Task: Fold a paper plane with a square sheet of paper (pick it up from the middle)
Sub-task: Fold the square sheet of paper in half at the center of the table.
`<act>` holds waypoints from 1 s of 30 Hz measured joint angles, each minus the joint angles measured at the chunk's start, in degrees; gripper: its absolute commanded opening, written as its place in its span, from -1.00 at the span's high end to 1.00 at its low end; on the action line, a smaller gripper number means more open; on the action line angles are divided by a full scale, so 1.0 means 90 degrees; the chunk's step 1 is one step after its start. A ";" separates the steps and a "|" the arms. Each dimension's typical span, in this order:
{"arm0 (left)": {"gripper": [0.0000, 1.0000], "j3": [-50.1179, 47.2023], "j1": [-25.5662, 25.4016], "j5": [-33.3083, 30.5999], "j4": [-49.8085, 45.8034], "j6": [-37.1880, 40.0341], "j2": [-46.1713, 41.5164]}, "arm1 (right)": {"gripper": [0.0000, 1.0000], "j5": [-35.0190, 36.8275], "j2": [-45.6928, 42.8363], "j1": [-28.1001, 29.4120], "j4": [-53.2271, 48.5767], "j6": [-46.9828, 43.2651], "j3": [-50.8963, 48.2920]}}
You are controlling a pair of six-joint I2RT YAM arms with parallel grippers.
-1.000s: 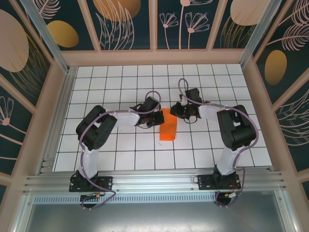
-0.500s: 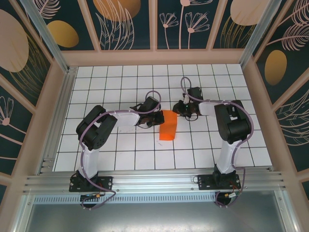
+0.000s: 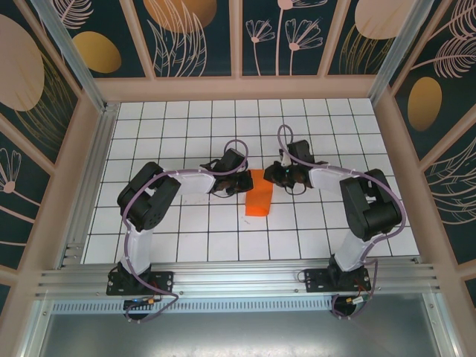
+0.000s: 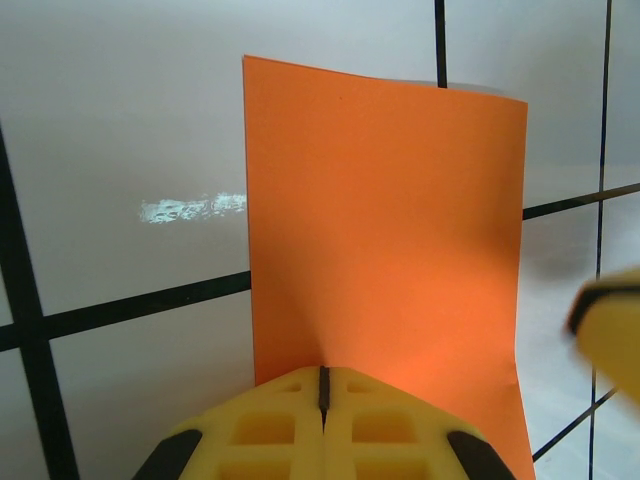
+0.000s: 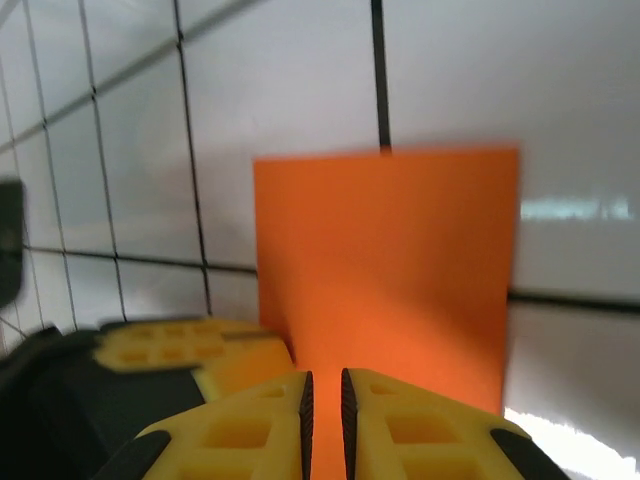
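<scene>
I read no words, numbers, labels or brand marks anywhere: the square sheet of paper [image 4: 385, 230] was plain orange, and the white tiled table [image 3: 186, 126] bore only black grid lines.

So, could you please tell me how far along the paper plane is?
Done: the orange sheet looks folded once into a rectangle. In hand: the left gripper is shut on its edge; the right gripper, nearly closed, sits over the same end. Left: every diagonal nose and wing fold; no dart shape yet.
</scene>
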 measured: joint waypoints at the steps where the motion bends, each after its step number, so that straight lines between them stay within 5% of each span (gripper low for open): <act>1: 0.97 0.0000 0.0000 -0.0002 0.0000 -0.0002 0.0000 | 0.64 -0.0044 -0.0002 0.0024 -0.0046 0.0019 -0.0117; 30: 0.97 -0.0061 0.0000 -0.0032 0.0143 -0.0102 0.0005 | 0.65 -0.0954 -0.0287 0.0372 -0.0447 -0.0119 -0.0971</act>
